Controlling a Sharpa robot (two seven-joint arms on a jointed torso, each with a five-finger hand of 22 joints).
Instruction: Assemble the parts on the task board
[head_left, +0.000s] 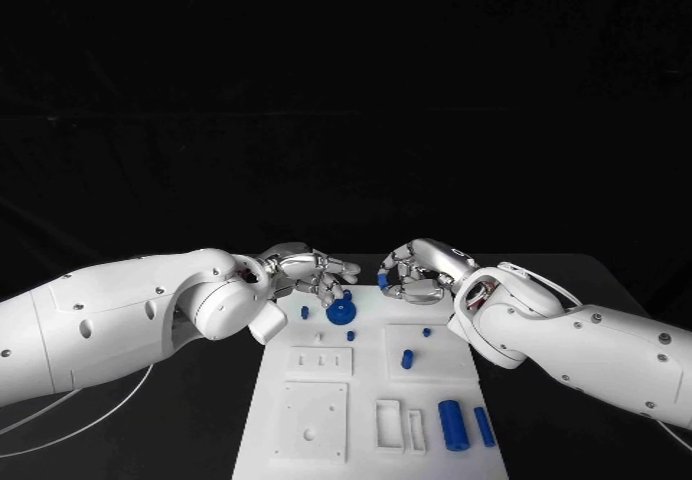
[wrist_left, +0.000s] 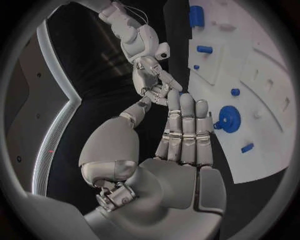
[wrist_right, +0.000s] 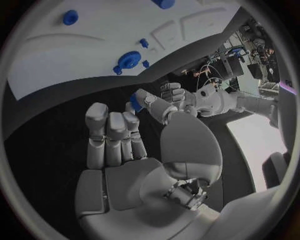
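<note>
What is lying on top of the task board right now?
On the task board: a blue gear, small blue pegs and two blue cylinders. The hands' fingers hide its far edge.

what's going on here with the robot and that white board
The robot is assembling small blue parts on the white task board. Its right hand hovers at the board's far end, pinching a small blue part between thumb and finger. The left hand hangs open next to it, well above a blue gear lying on the board. More blue pieces, including a larger cylinder, lie nearer the robot.
</note>
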